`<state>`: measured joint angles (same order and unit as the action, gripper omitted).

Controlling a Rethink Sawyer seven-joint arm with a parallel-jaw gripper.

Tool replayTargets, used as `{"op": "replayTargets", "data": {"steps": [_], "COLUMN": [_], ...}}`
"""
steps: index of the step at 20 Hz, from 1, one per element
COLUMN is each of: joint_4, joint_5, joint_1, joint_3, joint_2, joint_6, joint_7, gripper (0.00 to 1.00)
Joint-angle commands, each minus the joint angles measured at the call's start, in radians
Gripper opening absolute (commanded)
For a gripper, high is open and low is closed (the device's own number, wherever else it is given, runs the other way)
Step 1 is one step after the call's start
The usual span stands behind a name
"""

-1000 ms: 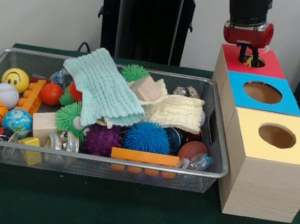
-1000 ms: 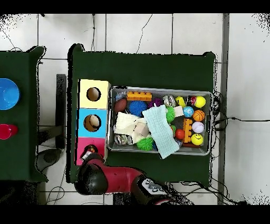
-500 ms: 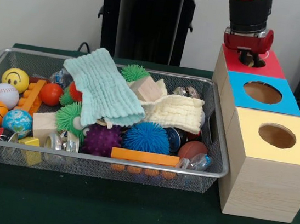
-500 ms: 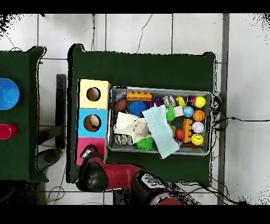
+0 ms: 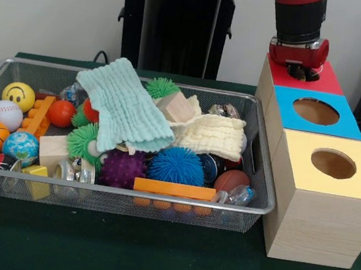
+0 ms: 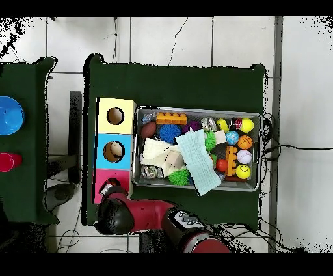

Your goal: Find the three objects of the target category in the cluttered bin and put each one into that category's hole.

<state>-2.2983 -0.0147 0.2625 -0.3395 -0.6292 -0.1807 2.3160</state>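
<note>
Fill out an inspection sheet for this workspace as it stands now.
Surface: dark green table cover.
Job's things: wire mesh bin; wooden box with red hole, blue hole, yellow hole.
Clutter: mint cloth, cream cloth, spiky balls, sports balls, orange brick heaped in the bin.
Grippers: gripper over the red hole; fingers hidden.
Cables: black cable behind the bin.
Surroundings: black pedestal, pale wall.
</note>
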Motion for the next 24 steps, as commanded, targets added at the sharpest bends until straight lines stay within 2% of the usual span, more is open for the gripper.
{"op": "replayTargets", "data": {"steps": [1, 4, 5, 7, 10, 11, 16, 24], "joint_4": [0.128, 0.137, 0.140, 0.142, 0.142, 0.140, 0.144, 0.141], "joint_5": [-0.021, -0.007, -0.003, 0.000, -0.021, -0.018, -0.021, -0.022], "joint_1": [0.005, -0.030, -0.041, -0.061, -0.048, -0.037, -0.035, -0.025], "joint_3": [0.012, 0.049, 0.061, 0.079, 0.060, 0.047, 0.041, 0.033], "joint_2": [0.050, 0.041, 0.037, 0.030, 0.044, 0.039, 0.050, 0.029], "joint_6": [0.015, 0.012, 0.011, 0.010, -0.024, 0.004, -0.006, 0.021], "joint_7": [0.064, 0.059, 0.058, 0.061, 0.072, 0.071, 0.076, 0.066], "gripper": [0.00, 0.00, 1.00, 1.00, 1.00, 1.00, 1.00, 1.00]}}
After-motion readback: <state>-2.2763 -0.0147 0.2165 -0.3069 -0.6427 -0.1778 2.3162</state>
